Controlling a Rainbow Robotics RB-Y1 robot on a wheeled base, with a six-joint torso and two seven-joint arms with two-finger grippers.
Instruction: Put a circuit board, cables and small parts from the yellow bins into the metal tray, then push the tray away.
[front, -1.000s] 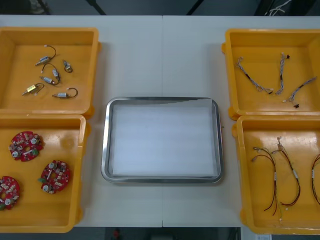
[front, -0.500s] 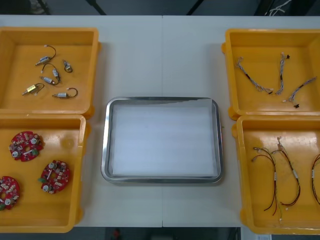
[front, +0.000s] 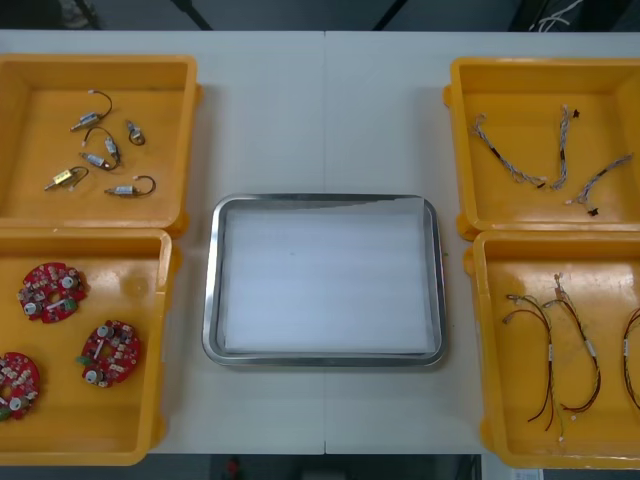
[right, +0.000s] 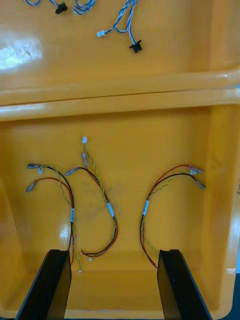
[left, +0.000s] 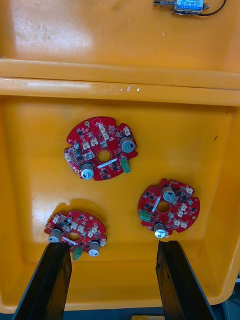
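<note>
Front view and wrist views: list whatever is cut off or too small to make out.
Front view: one circuit board cut by the left edge; one red and yellow cable cut by the right edge.
Left wrist view: small metal part cut by the picture's edge.

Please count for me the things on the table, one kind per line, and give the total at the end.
Yellow bins: 4
Metal tray: 1
Circuit boards: 3
Small metal parts: 5
Blue and white cables: 3
Red and yellow cables: 3
Total: 19
</note>
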